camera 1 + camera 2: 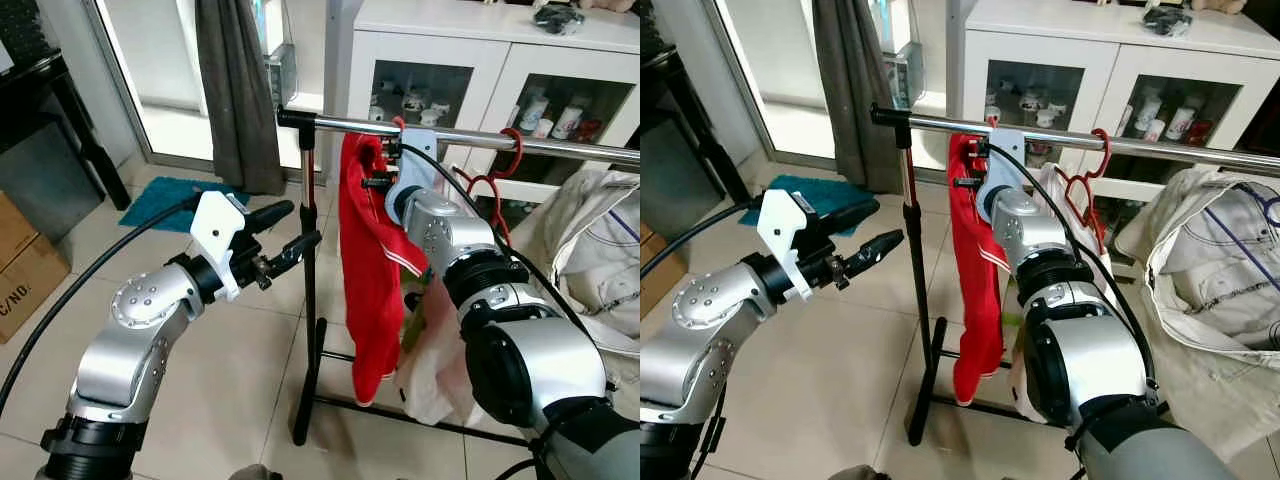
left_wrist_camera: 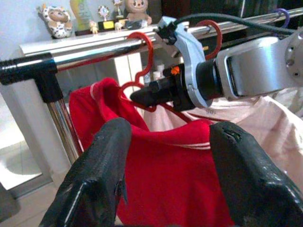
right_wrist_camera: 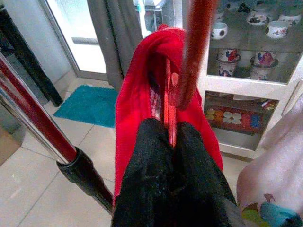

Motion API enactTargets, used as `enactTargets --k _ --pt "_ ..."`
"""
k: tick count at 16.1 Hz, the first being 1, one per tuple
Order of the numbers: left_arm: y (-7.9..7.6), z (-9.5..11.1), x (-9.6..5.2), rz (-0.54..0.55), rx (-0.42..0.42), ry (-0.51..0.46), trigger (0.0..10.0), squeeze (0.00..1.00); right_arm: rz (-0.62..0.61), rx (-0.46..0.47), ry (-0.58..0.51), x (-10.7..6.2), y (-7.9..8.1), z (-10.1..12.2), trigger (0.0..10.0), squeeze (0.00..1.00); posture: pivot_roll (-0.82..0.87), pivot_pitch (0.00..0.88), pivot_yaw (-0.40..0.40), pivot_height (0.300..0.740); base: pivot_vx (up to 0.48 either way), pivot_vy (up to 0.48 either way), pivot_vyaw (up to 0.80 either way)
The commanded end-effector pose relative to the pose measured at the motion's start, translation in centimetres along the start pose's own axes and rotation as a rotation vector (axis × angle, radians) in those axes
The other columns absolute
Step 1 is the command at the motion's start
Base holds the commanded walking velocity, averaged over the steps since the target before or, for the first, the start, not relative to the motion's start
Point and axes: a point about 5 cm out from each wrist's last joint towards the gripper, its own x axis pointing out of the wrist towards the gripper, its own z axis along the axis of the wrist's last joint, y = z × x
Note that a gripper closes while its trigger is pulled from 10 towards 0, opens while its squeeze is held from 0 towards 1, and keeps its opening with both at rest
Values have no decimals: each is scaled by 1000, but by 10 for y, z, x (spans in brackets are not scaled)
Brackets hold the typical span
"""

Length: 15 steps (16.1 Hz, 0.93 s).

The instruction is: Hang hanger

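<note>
At the rail's (image 1: 450, 138) left end: red hanger (image 2: 142, 61) with red shirt (image 1: 368, 270), hook at rail, clenched in right gripper (image 3: 171, 142); left gripper (image 1: 285, 235) released, farther off, left of post.

Pale tiled floor (image 1: 200, 330); white glass-fronted cabinet (image 1: 480, 60); grey curtain (image 1: 235, 90); teal mat (image 1: 170, 200).

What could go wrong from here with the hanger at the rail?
1. The right claw is pinched on the red hanger by a thin section just under its hook; it may twist or slip as the claw opens.
2. The red garment hangs close to the rail's end, so a nudge might slide it off.
3. The open left claw hovers near the stand's post and could knock it.
</note>
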Motion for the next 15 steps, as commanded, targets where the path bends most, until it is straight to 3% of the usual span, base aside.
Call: enactTargets --k 1,2,3,4,5,6,9,11,12,13,15 --pt "1 4 1 -12 4 -11 10000 0 -4 21 53 1 -3 -13 10000 0 -26 0 26 740 0 0 0" --pt "0 1 2 -16 4 11 10000 0 4 41 12 1 -5 -7 10000 1000 -34 0 34 740 0 0 0" --pt "1 0 2 -12 5 19 10000 0 14 41 -1 0 -5 -5 10000 1000 -34 0 34 740 0 0 0" --pt "8 -5 2 32 12 44 10000 0 34 -52 -69 0 -5 5 10000 1000 -37 0 35 740 0 0 0" --pt "11 -7 2 60 12 57 10000 0 48 -81 -98 -1 -6 9 10000 1000 -38 0 34 740 0 0 0" --pt "11 -9 2 81 7 62 10000 0 64 -50 -132 -2 -7 15 10000 1000 -39 0 33 740 0 0 0" --pt "12 -16 0 174 6 70 10000 0 130 -109 -209 -9 -12 22 10000 1000 -33 0 22 740 0 0 0" --pt "12 -22 -5 244 -9 71 10000 0 226 -64 -254 -21 -10 22 10000 1000 -34 0 12 740 0 0 0" --pt "12 -25 -9 280 -16 77 10000 0 271 -63 -288 -32 -10 20 10000 757 -37 0 9 740 0 0 0" --pt "11 -28 -11 297 -25 84 10000 0 276 -83 -309 -42 -11 14 10000 0 -42 0 10 740 0 0 0" --pt "6 -34 -9 321 -34 94 10000 0 258 -19 -356 -65 -10 -2 10000 0 -54 0 13 740 0 -133 0"
